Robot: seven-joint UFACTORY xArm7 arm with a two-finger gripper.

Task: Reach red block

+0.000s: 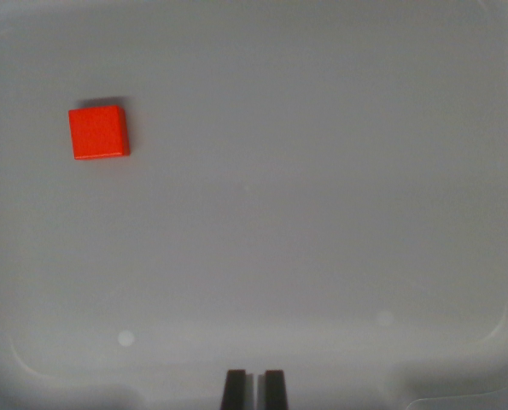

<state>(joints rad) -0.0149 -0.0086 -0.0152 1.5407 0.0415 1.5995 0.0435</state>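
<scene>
Toward the wrist view's left, in the far part of the scene, lies the red block (99,132), flat on a pale grey surface. Seen from above it reads as a near-square face of bright orange-red, evenly coloured, with clean straight edges and slightly soft corners. It sits a little rotated, so its sides are not quite parallel to the frame. A thin, darker red band along its near edge shows a sliver of side wall, and a narrow dark shadow runs along its far edge.

That grey surface looks like a shallow tray (32,363) with a rounded, raised rim, whose curved corners show at the near left and near right. Two faint pale spots mark the tray floor in the near part, one left of centre and one right of centre.

At the near edge, just right of centre, the two dark fingertips of the gripper (253,389) stand side by side with only a slim gap between them, nearly closed and holding nothing. The block lies well apart from them, far and to the left.
</scene>
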